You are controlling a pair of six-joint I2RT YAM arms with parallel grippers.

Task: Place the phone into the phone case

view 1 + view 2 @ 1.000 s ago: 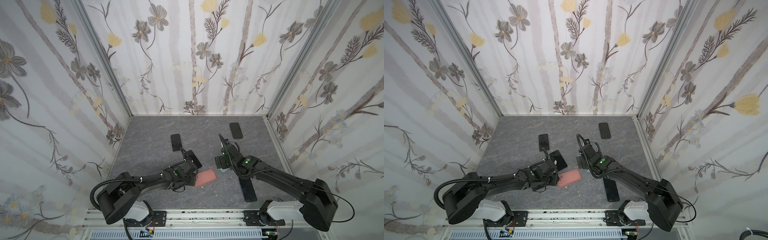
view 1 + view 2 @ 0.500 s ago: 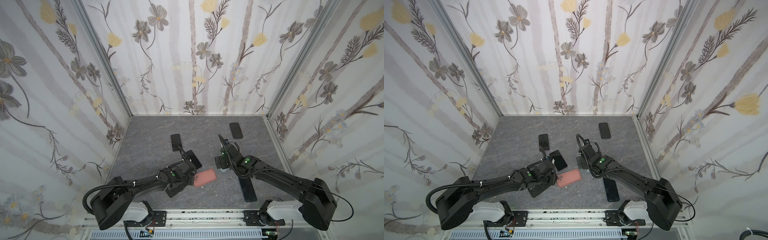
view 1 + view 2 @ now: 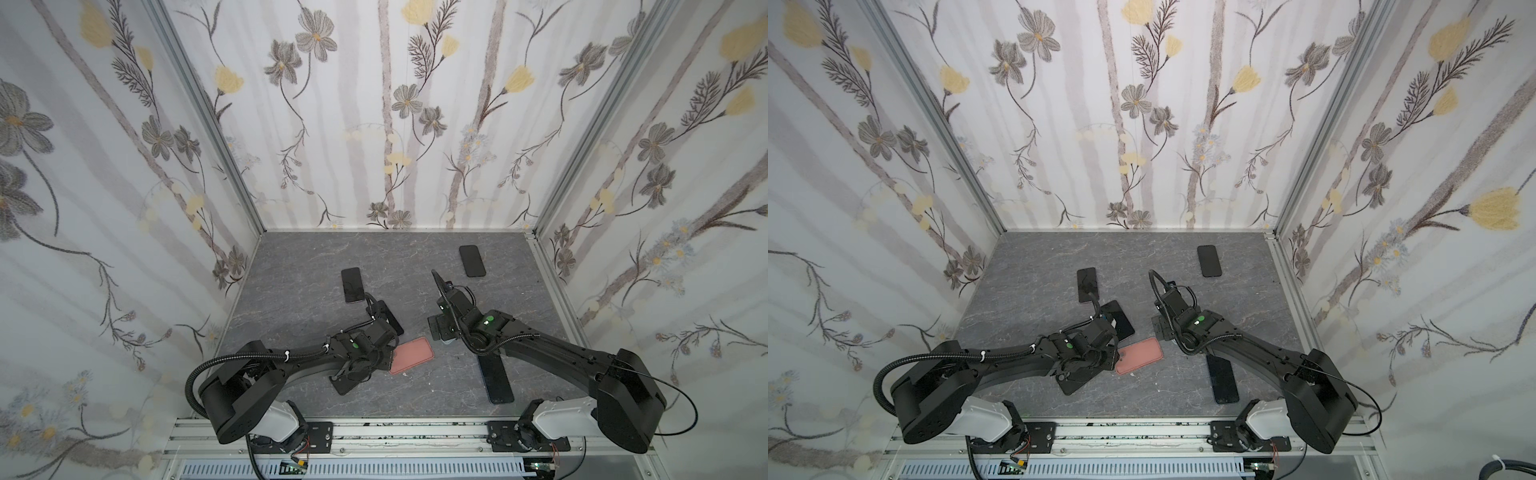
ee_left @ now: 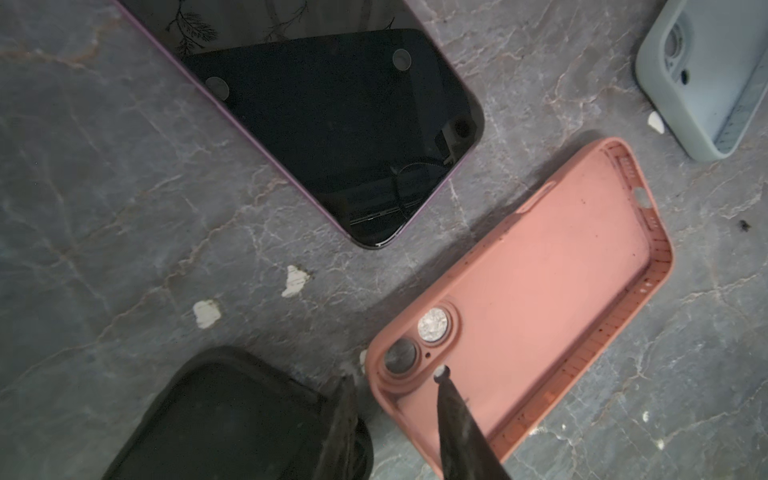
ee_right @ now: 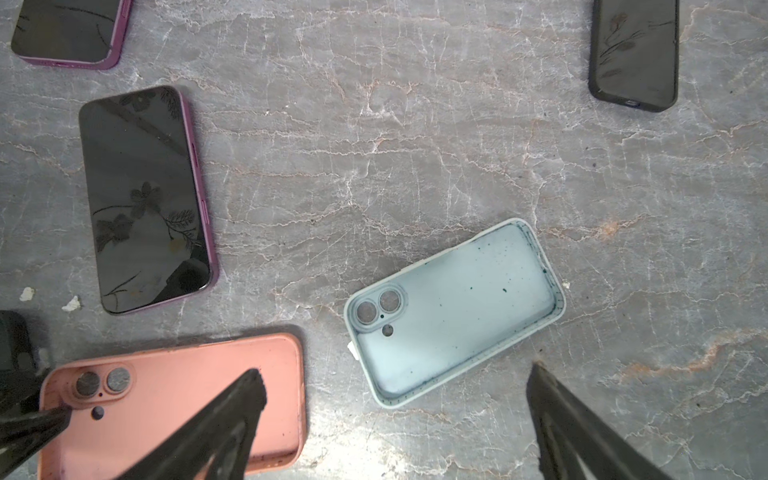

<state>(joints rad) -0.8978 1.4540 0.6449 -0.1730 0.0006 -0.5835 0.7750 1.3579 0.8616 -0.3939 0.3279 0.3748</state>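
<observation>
The pink phone case (image 4: 540, 291) lies open side up on the grey table, also in both top views (image 3: 411, 355) (image 3: 1139, 355). My left gripper (image 4: 394, 376) straddles the rim at its camera end, partly open: one fingertip (image 4: 441, 374) rests inside by the flash hole, the other stands just outside. A purple-edged phone (image 4: 332, 137) (image 5: 145, 199) lies screen up beside it, partly under the left arm (image 3: 390, 320). My right gripper (image 5: 395, 370) hangs wide open and empty over the near edge of a pale blue-green case (image 5: 453, 311).
An empty black case (image 4: 232, 415) lies under the left wrist (image 3: 347, 384). Another purple-edged phone (image 3: 352, 284) lies farther back. A phone in a black case (image 3: 472, 260) lies at the back right. A dark phone (image 3: 496, 378) lies beneath the right arm. Walls close three sides.
The left arm's elbow and wrist have shifted slightly while its gripper stays at the pink case's camera end. The cases, the phones and the right arm have hardly moved.
</observation>
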